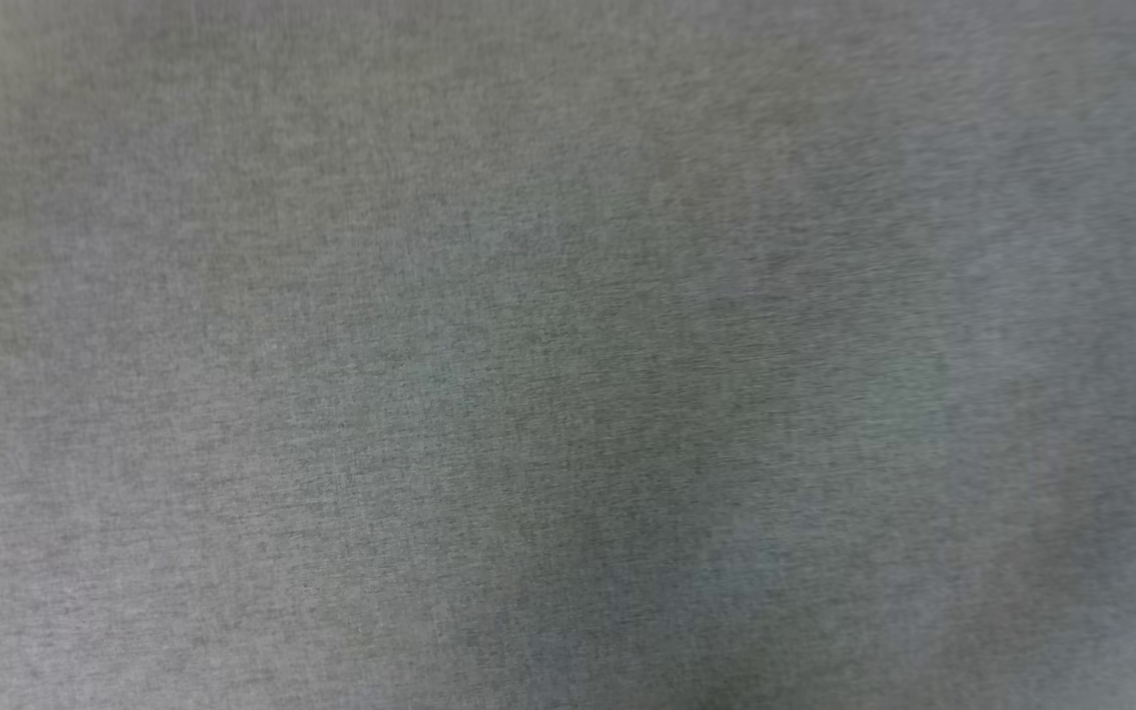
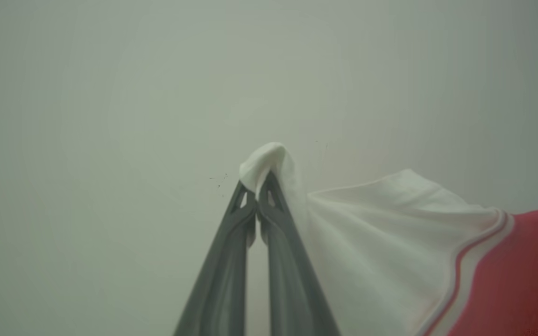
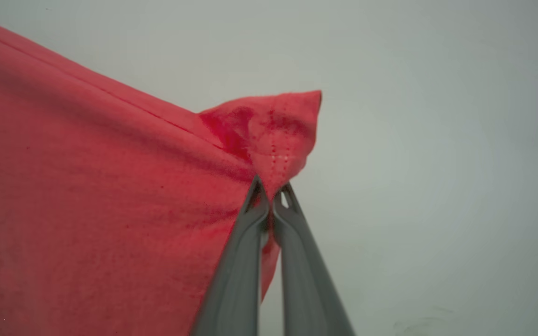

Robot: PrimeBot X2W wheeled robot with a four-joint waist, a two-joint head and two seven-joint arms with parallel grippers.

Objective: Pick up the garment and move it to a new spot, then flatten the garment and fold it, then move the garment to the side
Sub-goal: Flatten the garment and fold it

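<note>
As two sets of jaws pinch one garment (image 3: pixel 87 186), left holds white sleeve (image 2: pixel 371 242), right red corner (image 3: pixel 273 126).

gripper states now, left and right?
Left gripper: closed on the garment, at its white sleeve.
Right gripper: closed on the garment, at a red corner.

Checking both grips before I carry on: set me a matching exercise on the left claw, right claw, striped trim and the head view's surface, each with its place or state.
1. left claw
2. right claw
3. striped trim
4. surface in head view

A. between white sleeve and red body
B. shut on a red corner of the garment
C. plain grey, blurred
D. shut on the white sleeve's tip

Pairs: 1-D, 2-B, 3-A, 4-C
</note>
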